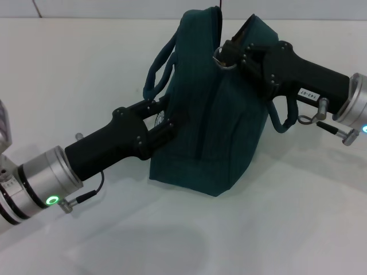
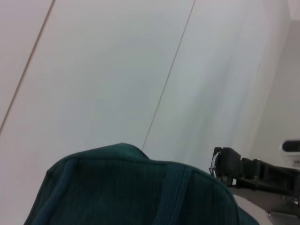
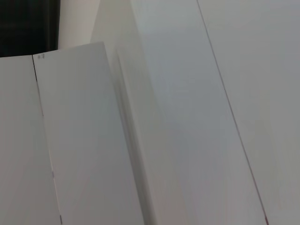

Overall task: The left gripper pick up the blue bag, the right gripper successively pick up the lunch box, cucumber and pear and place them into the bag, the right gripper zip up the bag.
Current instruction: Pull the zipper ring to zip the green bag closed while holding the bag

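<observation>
The blue bag (image 1: 218, 126) stands upright on the white table, its top open and its two handles hanging at the sides. My left gripper (image 1: 163, 123) is opening at the bag's left side, by the round white logo. My right gripper (image 1: 234, 51) is at the top of the bag, shut on the ring zipper pull (image 1: 222, 62). The left wrist view shows the bag's top (image 2: 131, 187) with the right gripper (image 2: 225, 166) beyond it. The lunch box, cucumber and pear are out of view.
The white table (image 1: 86, 74) spreads all round the bag. The right wrist view shows only white panels (image 3: 187, 117) and a dark corner. A loose bag handle (image 1: 281, 117) hangs under the right arm.
</observation>
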`<state>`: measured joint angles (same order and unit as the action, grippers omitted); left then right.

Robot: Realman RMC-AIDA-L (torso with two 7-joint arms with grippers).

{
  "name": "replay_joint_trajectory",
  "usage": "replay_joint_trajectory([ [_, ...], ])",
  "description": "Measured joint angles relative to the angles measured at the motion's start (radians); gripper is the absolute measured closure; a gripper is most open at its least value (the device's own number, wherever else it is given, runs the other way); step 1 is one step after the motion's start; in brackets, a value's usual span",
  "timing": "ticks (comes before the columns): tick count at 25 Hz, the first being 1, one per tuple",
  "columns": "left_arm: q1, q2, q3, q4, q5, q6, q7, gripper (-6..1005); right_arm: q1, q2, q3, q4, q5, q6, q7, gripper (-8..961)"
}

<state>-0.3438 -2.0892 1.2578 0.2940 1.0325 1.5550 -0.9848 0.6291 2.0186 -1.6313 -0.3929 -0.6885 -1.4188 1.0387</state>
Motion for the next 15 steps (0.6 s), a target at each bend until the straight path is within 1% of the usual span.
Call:
replay_joint_trajectory([
  [8, 0.01, 0.0, 0.0, 0.003, -0.032, 0.053, -0.001, 484, 0.0, -0.002, 0.004, -0.005, 0.002, 0.0, 0.0, 899],
  [15, -0.006, 0.0, 0.0, 0.009, -0.052, 0.057, -0.051, 487, 0.001, -0.001, 0.004, -0.007, 0.003, -0.002, 0.0, 898],
])
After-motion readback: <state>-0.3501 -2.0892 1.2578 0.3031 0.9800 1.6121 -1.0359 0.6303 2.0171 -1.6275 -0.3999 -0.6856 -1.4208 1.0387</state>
